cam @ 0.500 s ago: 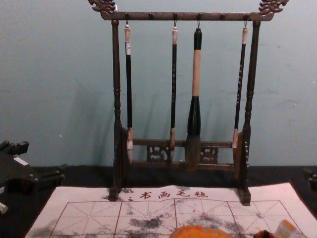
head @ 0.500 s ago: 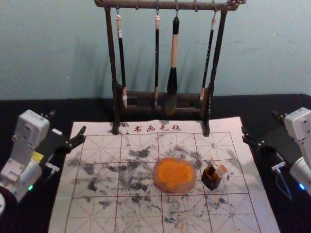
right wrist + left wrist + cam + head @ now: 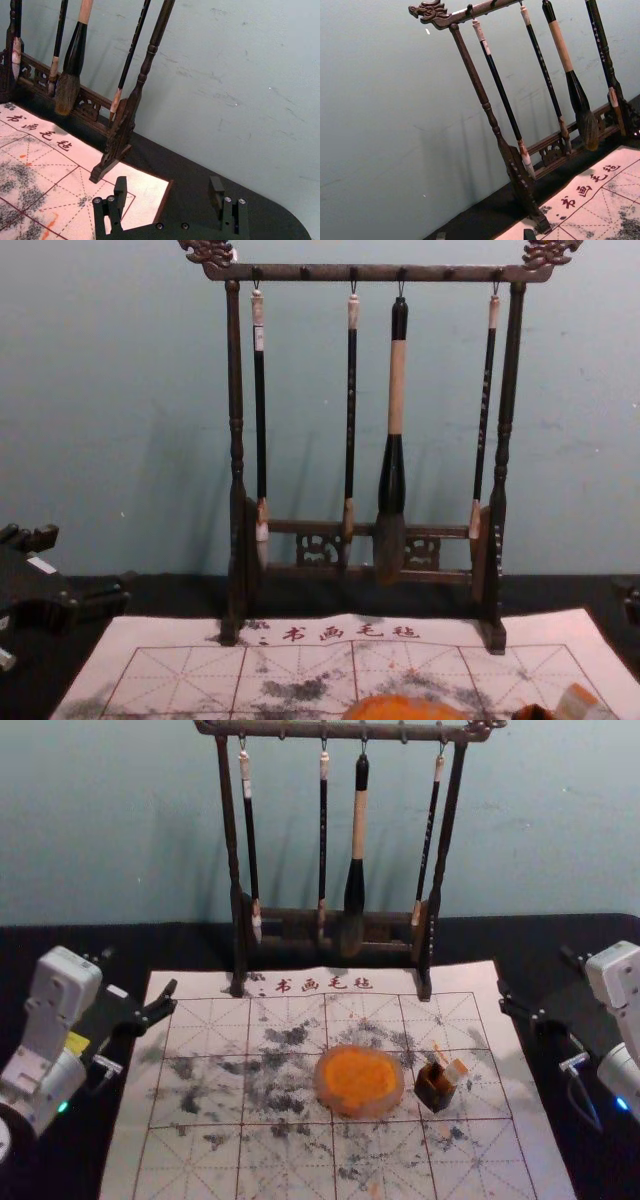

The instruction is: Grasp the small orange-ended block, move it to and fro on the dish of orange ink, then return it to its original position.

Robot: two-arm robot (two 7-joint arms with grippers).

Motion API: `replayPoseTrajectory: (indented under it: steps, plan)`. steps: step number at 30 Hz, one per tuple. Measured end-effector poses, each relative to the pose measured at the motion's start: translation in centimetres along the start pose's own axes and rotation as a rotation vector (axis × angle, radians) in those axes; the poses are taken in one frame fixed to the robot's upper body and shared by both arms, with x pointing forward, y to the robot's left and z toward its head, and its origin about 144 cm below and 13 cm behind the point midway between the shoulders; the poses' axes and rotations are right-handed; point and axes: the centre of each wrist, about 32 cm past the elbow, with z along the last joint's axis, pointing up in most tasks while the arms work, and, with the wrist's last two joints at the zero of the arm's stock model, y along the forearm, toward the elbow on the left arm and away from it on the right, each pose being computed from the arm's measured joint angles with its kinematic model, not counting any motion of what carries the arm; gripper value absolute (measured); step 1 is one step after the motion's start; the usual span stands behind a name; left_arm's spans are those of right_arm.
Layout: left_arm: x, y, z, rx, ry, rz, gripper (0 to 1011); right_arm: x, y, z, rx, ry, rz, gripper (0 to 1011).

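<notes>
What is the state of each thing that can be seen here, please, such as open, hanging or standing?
Left gripper: open, empty, at the mat's left edge
Right gripper: open, empty, at its right edge
Brush rack: standing upright
Four brushes: hanging, tips down
Dish: on the mat, bearing orange ink
Block: tilted, at the dark container, ungripped
Dark container: on the mat
Mat: spread flat, stained
</notes>
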Motion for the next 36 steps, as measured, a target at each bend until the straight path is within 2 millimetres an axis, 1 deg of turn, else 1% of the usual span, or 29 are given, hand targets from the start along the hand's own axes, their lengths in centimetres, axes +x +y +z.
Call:
replayPoseTrajectory:
  steps: [36]
  plan:
    - [0.0, 0.0, 0.0, 0.0, 0.0, 0.0, 1001, 0.01, 0.0, 0.0, 0.0, 0.0, 0.0, 1002]
